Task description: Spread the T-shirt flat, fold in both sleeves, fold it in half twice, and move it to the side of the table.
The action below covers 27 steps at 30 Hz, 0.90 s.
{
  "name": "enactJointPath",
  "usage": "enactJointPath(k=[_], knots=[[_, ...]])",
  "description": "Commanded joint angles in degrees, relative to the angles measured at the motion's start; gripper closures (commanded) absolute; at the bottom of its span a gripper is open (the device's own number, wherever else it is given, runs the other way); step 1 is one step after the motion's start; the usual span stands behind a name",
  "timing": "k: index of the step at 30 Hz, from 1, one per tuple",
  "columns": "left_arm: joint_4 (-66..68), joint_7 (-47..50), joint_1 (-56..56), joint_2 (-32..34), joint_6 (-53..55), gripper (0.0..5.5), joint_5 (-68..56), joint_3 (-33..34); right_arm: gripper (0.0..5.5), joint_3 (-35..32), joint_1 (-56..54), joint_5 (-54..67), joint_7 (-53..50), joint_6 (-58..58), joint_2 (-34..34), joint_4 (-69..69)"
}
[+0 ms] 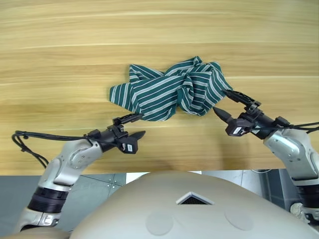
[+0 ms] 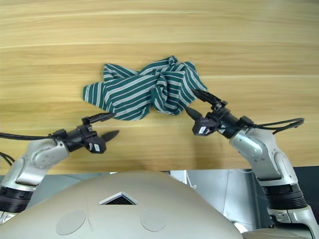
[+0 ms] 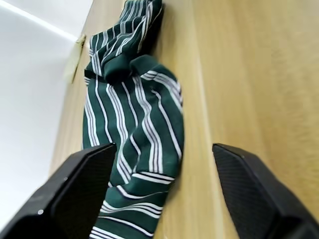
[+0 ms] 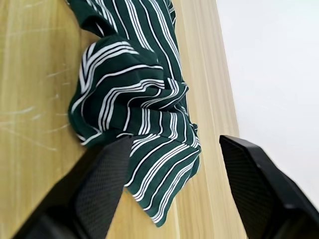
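A green T-shirt with white stripes [image 1: 169, 88] lies crumpled in a bunch on the wooden table [image 1: 60, 59], near its middle. My left gripper [image 1: 137, 125] stands open just in front of the shirt's near left edge, one finger close to the cloth. On the other side my right gripper [image 1: 223, 101] is open at the shirt's right edge, its upper finger against the fabric. The left wrist view shows the T-shirt [image 3: 134, 124] between the spread fingers [image 3: 79, 184]. From the right wrist, the bunched T-shirt [image 4: 134, 104] sits just beyond the wide fingers [image 4: 99, 189].
The table's near edge [image 1: 99, 172] runs just behind both grippers, with grey floor below it. Bare wood stretches to the left, right and far side of the shirt. Black cables trail from both wrists.
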Motion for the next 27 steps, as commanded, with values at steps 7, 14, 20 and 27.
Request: enactJointPath(k=[7,14,20,27], knots=[[5.3,7.5,-1.8,-2.3,3.0,1.91,6.6,-3.2,2.28,-2.5,3.5,-1.9,0.7,0.1,-1.1,0.5],[5.5,8.9,-1.2,0.4,5.2,1.91,8.8,-2.3,2.28,-2.7,4.7,-3.3,0.9,-0.2,-1.4,1.7],[5.3,10.7,-2.1,-0.3,5.8,1.91,8.6,-2.6,2.28,-1.6,3.3,-4.6,0.7,-0.2,-0.8,2.8],[6.5,12.1,-2.1,-0.6,6.0,2.89,9.1,-3.7,2.32,-0.4,1.8,-8.8,-0.3,0.0,-1.0,6.6]])
